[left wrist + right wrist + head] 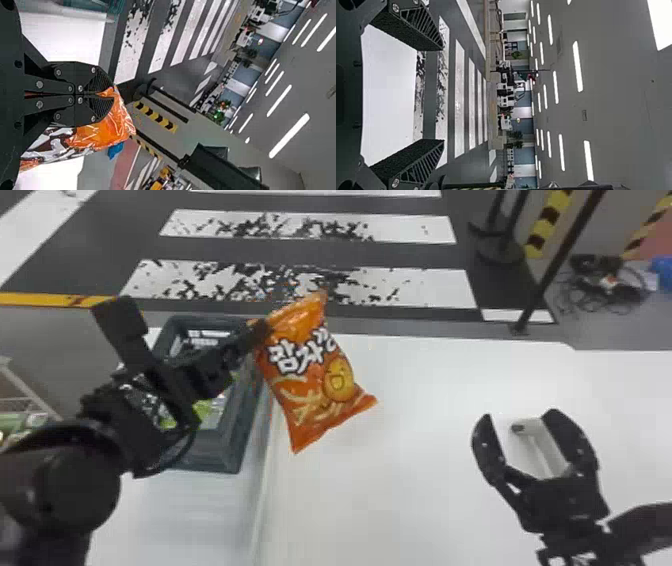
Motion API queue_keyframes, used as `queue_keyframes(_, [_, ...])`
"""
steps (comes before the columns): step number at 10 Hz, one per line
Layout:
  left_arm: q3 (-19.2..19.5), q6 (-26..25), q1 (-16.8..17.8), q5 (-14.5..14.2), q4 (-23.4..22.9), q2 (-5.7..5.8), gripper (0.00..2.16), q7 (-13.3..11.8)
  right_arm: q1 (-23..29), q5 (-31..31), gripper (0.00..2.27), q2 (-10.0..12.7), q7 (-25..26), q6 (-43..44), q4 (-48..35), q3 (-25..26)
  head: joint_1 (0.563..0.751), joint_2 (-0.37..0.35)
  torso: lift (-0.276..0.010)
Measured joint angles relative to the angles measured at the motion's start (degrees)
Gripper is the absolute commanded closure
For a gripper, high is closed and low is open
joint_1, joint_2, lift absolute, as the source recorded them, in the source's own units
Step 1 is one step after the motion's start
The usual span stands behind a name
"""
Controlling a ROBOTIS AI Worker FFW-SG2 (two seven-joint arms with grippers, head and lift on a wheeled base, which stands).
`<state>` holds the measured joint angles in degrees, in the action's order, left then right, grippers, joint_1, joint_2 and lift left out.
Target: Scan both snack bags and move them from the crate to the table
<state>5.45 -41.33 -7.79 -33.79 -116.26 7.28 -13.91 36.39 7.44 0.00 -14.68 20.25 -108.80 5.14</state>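
Snack bag [310,385] (bright orange) pinched in left gripper [258,332].

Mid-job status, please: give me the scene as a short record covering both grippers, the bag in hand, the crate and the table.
left gripper: shut on the orange snack bag
bag pose: hanging tilted, printed face toward the head camera
right gripper: open, over the table
crate: beside the table, partly hidden by the left arm
crate contents: something green
scan status: cannot tell

Black posts [555,265] stand beside white floor stripes [425,285], near tangled cables [620,291].
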Motion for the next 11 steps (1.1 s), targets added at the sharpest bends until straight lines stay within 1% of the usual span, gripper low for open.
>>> queue_keyframes(1, [-6.4, 4.4, 0.2, 3.7, 3.2, -0.58, 2.14, 0.9, -0.1, 0.6, 0.11, 0.0, 0.0, 0.7, 0.6, 0.4, 0.695, -0.132, -0.037])
queue_keyframes(2, [-11.8, 9.2, 1.2, 5.8, 8.2, -1.38, 2.14, 1.0, -0.1, 0.8, 0.11, 0.0, 0.0, 1.1, 1.0, 0.7, 0.695, -0.192, -0.037])
queue_keyframes(3, [-15.6, 12.9, 2.8, 6.3, 14.5, -2.89, 2.14, 0.6, -0.1, 0.8, 0.11, 0.0, 0.0, 1.2, 1.2, 1.0, 0.695, -0.242, -0.037])
queue_keyframes(4, [-18.7, 16.9, 4.5, 6.5, 20.8, -4.37, 2.14, 0.4, -0.1, 0.8, 0.11, 0.0, 0.0, 1.2, 1.2, 1.3, 0.695, -0.266, -0.037])
queue_keyframes(5, [-21.6, 20.2, 5.8, 7.1, 26.0, -5.43, 2.14, 0.4, 0.0, 0.8, 0.11, 0.0, 0.0, 1.2, 1.2, 1.4, 0.695, -0.306, -0.037])
queue_keyframes(6, [-24.2, 22.5, 6.7, 7.9, 29.6, -6.08, 1.93, 0.6, 0.0, 0.8, 0.11, 0.0, 0.0, 1.2, 1.2, 1.4, 0.695, -0.335, -0.037])
queue_keyframes(7, [-26.5, 23.6, 7.0, 8.7, 31.3, -6.26, 0.44, 1.0, 0.1, 0.8, 0.11, 0.0, 0.0, 1.2, 1.2, 1.3, 0.695, -0.350, -0.037])
queue_keyframes(8, [-28.1, 24.1, 6.9, 9.6, 31.6, -6.24, 0.00, 2.6, 0.1, 0.8, 0.11, 0.0, 0.0, 1.2, 1.1, 1.1, 0.695, -0.350, -0.037])
queue_keyframes(9, [-28.7, 24.7, 6.1, 11.2, 30.4, -5.90, 0.03, 3.5, 0.2, 0.8, 0.11, 0.0, 0.0, 1.2, 0.9, 1.0, 0.695, -0.350, -0.037])
queue_keyframes(10, [-27.9, 25.2, 4.6, 14.0, 27.6, -5.42, 0.07, 4.1, 0.4, 0.8, 0.11, 0.0, 0.0, 1.1, 0.9, 1.0, 0.695, -0.350, -0.037])
queue_keyframes(11, [-26.4, 25.5, 2.9, 16.6, 23.9, -4.89, 0.07, 5.4, 0.4, 0.8, 0.11, 0.0, -0.6, 0.9, 0.8, 1.1, 0.695, -0.335, -0.037])
